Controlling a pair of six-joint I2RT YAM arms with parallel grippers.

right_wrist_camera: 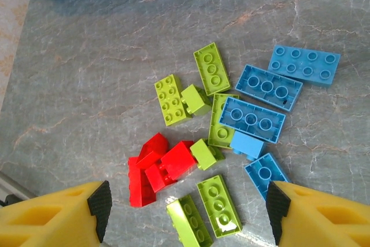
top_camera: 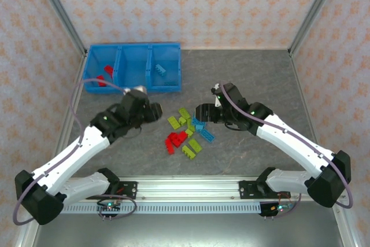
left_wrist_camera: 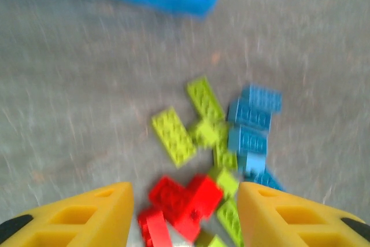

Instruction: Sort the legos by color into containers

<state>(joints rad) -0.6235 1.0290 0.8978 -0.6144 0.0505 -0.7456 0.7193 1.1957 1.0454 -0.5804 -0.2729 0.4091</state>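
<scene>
The left tool [left_wrist_camera: 184, 199] and right tool [right_wrist_camera: 186, 205] both hung open and empty over the legos [top_camera: 186, 134]; the left needed to pinch one red lego [left_wrist_camera: 202, 195] squarely, clear of the lime legos [left_wrist_camera: 226, 182].

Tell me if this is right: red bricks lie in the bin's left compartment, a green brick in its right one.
One error: the brick in the right compartment is light blue, not green, as the top external view shows. Red bricks do lie in the left compartment.
</scene>
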